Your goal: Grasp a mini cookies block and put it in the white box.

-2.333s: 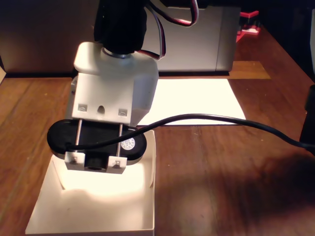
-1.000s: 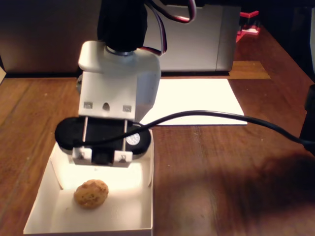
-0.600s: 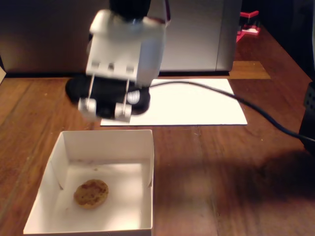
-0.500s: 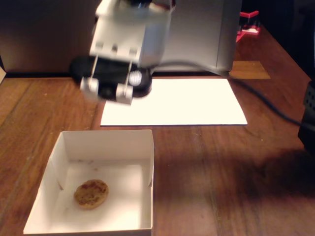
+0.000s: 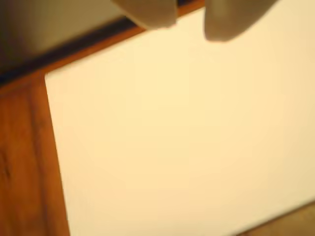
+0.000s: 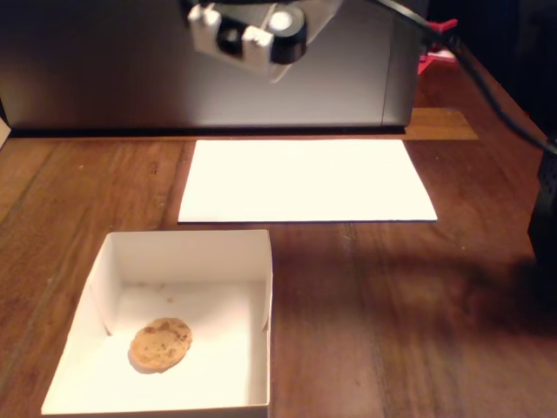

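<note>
- The white box (image 6: 252, 261) sat at the 7 o'clock corner of the fixed view, on the wooden table (image 6: 392, 331), open-topped with low upright walls.
- The mini cookies block (image 6: 160, 344) lay flat on the box floor, toward the 7 o'clock part of the box interior (golden-brown with darker specks), apart from the walls.
- A white paper sheet (image 6: 305, 180) lay flat on the table just beyond the box, at about 1 to 2 o'clock from it, not touching it.
- The gripper (image 5: 189, 22) showed in the wrist view only as two pale blurred fingertips (image 5: 150, 12) at 12 o'clock, with a gap between them and nothing held there; the paper sheet filled most of that view beneath them.
- In the fixed view the arm's white end showed at 12 o'clock (high above the table, well apart from the box), before a grey metal case (image 6: 104, 61).
- A black cable (image 6: 487, 87) ran down the 2 o'clock side.
</note>
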You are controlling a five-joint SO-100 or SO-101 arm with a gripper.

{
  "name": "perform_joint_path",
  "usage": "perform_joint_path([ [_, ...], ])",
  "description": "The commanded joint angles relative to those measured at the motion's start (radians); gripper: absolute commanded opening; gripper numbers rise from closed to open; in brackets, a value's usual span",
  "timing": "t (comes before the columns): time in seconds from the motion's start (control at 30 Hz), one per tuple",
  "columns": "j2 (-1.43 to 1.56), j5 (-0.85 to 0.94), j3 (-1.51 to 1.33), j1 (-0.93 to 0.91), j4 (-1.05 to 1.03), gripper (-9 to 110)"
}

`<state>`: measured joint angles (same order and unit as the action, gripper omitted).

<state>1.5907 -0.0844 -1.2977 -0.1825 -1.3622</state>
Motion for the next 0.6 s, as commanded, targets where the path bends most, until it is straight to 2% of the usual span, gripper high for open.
perform_joint_path([
  [0.0, 0.235, 0.008, -0.149, -0.005, 0.094, 0],
  [0.57, 0.546, -0.028, -0.802, 0.061, 0.391, 0],
])
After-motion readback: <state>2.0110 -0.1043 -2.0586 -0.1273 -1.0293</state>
